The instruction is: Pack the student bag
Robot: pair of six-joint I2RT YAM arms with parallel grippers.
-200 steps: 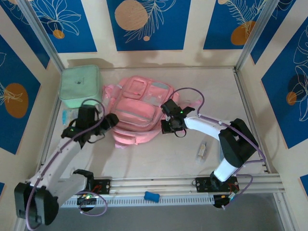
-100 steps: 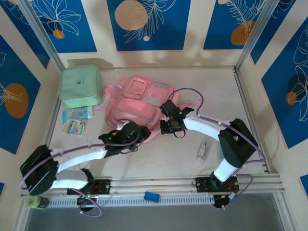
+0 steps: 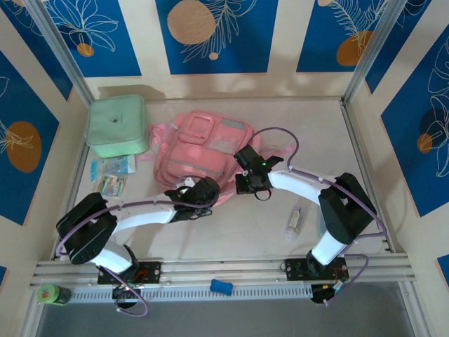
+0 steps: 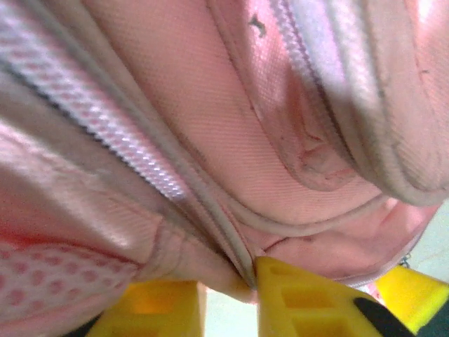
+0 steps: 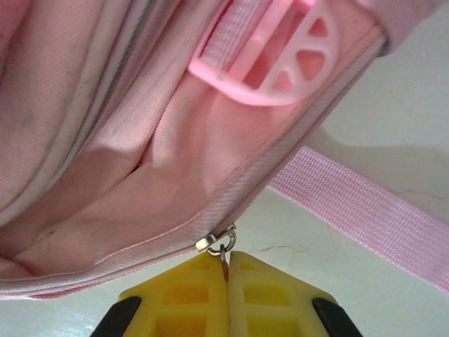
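Left gripper (image 4: 230,298), almost closed, was closing on the lower seam of the pink backpack (image 3: 200,151). The backpack lay flat at the middle of the table (image 3: 238,232), just right of a green case (image 3: 116,125). Right gripper (image 5: 226,270), fully closed, held a metal zip pull (image 5: 214,242) on the backpack's right edge.

The large soft pink fabric backpack (image 3: 198,156), with pale grey-white panels and zipped front pockets, lay flat on the bench, front side up, stretching away from both sets of jaws. Its near piped hem (image 4: 203,270) dipped between the left jaws, touching one. Its small metal zip pull (image 5: 219,246) sat pinched in the closed right jaws, with a pink webbing strap (image 5: 365,210) lying just beside them.
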